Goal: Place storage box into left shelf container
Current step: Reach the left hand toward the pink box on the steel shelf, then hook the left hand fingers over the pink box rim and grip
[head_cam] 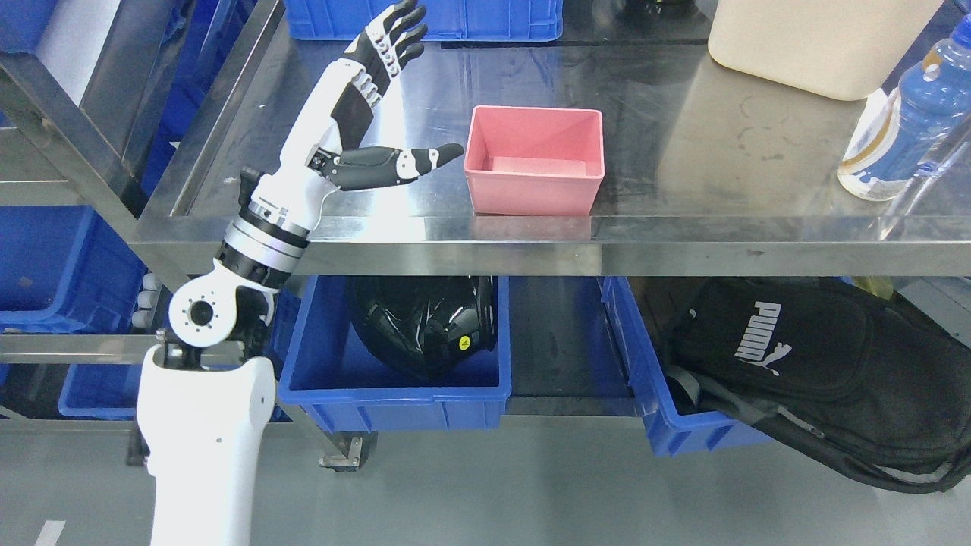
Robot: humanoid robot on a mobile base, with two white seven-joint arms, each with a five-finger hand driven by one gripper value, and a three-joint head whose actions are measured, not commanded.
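While my left hand (356,129) hovers with fingers (398,34) spread wide, holding nothing, the empty pink rectangular plastic storage box (534,161) sits just beside it on the steel bench (683,152); below, a blue plastic bin (394,379) holds a black helmet (425,318).

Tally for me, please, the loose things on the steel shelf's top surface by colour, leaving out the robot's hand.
Pink: 1, the storage box
Blue: 2, the crate at the back and the bottle
Cream: 1, the container
Total: 4
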